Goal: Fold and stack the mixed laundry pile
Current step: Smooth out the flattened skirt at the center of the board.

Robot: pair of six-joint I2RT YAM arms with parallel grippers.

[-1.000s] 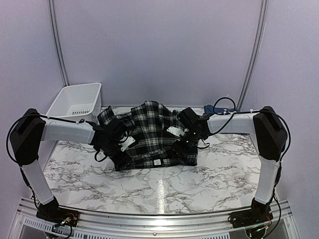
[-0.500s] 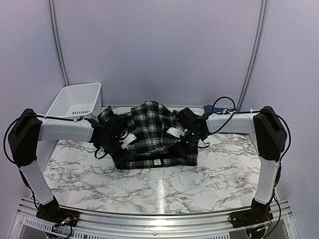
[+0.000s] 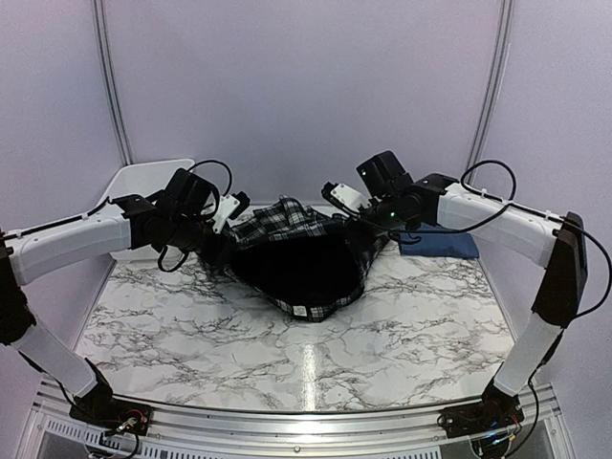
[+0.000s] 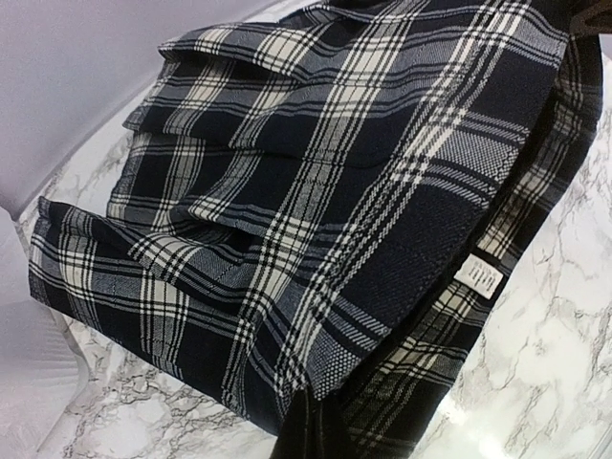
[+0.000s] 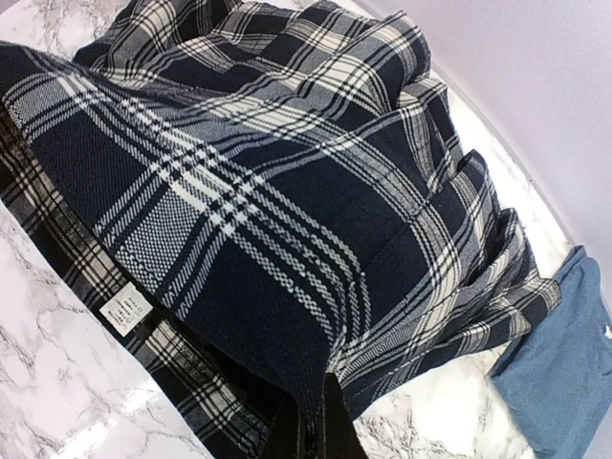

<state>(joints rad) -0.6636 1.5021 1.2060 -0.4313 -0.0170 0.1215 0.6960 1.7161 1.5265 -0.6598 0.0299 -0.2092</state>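
Note:
The black-and-white plaid garment [image 3: 306,273] hangs slung between my two grippers, its lower fold with a white label [image 3: 302,311] touching the marble. My left gripper [image 3: 228,256] is shut on its left edge. My right gripper [image 3: 371,229] is shut on its right edge. In the left wrist view the plaid cloth [image 4: 335,191] fills the frame, pinched in the left gripper [image 4: 320,442] at the bottom. The right wrist view shows the plaid cloth [image 5: 268,191] pinched the same way in the right gripper [image 5: 320,435]. The blue t-shirt [image 3: 440,241] [image 5: 564,373] lies folded at the back right.
A white plastic bin [image 3: 143,180] stands at the back left, partly behind my left arm. The marble table [image 3: 411,325] is bare in front of the garment. Pale walls close in behind and at both sides.
Both grippers shut on the plaid garment's edges, then rose and drew back and apart. The garment has come up off the table and now hangs between them.

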